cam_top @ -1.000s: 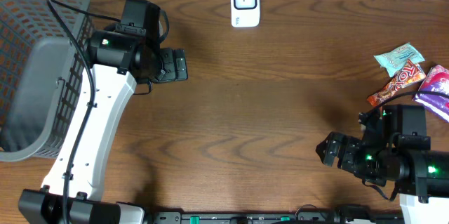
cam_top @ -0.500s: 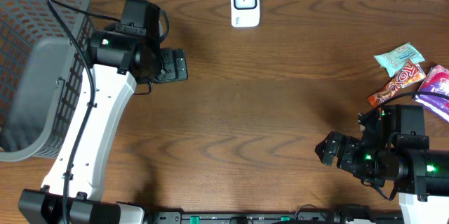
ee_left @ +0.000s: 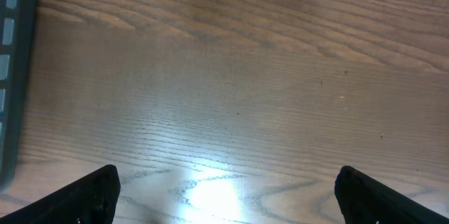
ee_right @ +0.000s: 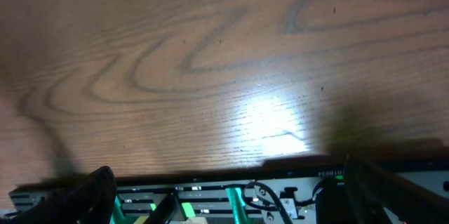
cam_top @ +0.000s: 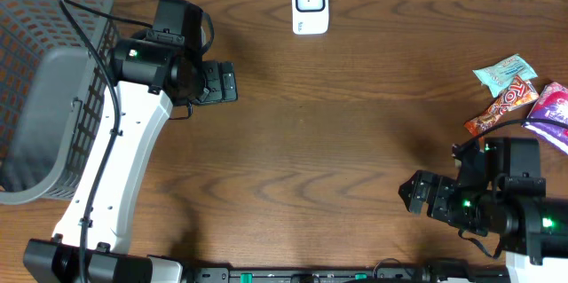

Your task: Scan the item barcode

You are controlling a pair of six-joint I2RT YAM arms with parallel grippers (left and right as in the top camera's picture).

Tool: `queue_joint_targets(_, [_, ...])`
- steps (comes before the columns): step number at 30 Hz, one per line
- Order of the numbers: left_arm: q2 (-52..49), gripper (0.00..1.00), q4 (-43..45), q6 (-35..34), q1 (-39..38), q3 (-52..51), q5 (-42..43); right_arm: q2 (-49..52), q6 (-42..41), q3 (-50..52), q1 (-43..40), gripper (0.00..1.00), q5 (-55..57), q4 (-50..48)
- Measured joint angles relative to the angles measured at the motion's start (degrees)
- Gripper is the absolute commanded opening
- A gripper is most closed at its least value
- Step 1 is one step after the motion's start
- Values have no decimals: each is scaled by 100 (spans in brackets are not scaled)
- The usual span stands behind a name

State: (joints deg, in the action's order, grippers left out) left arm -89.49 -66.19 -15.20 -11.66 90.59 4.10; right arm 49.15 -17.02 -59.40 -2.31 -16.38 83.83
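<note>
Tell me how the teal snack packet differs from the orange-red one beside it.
The teal snack packet is short and broad; the orange-red packet is long and narrow. The teal one lies farther back on the table, the orange-red one nearer the front. Both lie flat, side by side.

We seem to be at a mock shop checkout on a test bench: a white barcode scanner [cam_top: 310, 3], a grey shopping basket [cam_top: 27, 17] and wrapped snack packets [cam_top: 506, 74] share a wooden table [cam_top: 337, 123] with two robot arms [cam_top: 120, 159].
</note>
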Motion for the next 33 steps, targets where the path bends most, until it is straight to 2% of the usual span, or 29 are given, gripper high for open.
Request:
queue_joint_targets(13, [0, 98, 0, 0, 0, 0, 2, -1034, 765, 0, 68, 99, -229, -476])
queue_joint_targets(19, [0, 98, 0, -2, 0, 0, 0, -1458, 925, 114, 535, 99, -201, -1316])
queue_joint_targets(24, [0, 98, 2, 0, 0, 0, 0, -2079, 1005, 573, 855, 99, -33, -2159])
queue_joint_targets(33, [0, 98, 0, -2, 0, 0, 2, -3047, 1202, 1847, 835, 99, 57, -3324])
